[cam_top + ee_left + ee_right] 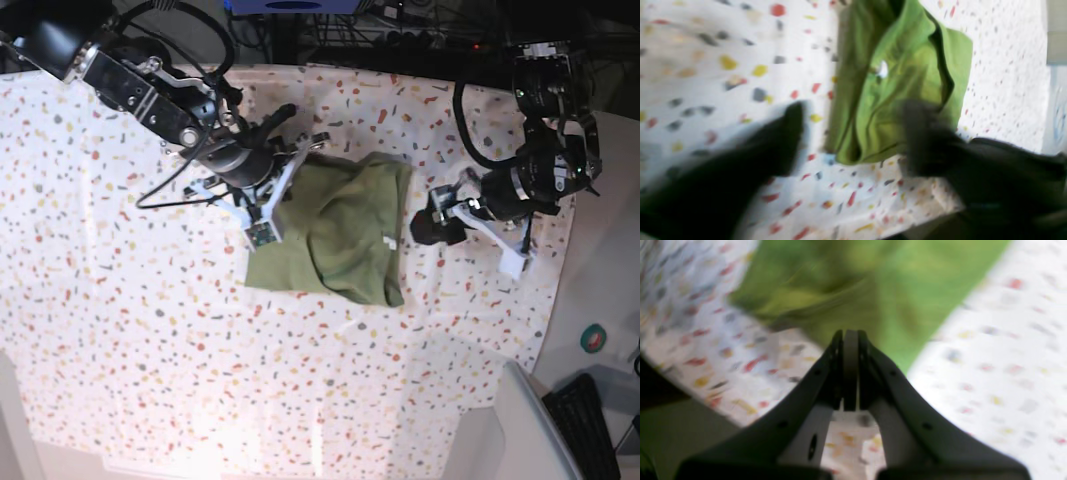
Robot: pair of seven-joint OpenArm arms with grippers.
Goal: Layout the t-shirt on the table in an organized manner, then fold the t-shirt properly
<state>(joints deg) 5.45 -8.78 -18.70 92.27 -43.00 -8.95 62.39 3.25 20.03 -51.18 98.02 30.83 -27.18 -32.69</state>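
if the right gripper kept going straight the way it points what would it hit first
Most likely the t-shirt. In the right wrist view the right gripper has its jaws together and its tip aims straight at the green fabric just ahead. Blur hides how big the gap is, so it may already touch.

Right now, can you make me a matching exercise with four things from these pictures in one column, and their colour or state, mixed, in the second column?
Column one:
1. t-shirt
2. table
3. left gripper
4. right gripper

Column two:
A. jaws closed together, at the garment's edge
B. white cover with coloured flecks
C. olive green, rumpled, not yet flat
D. jaws spread apart, holding nothing

Pairs: 1-C, 2-B, 3-D, 4-A
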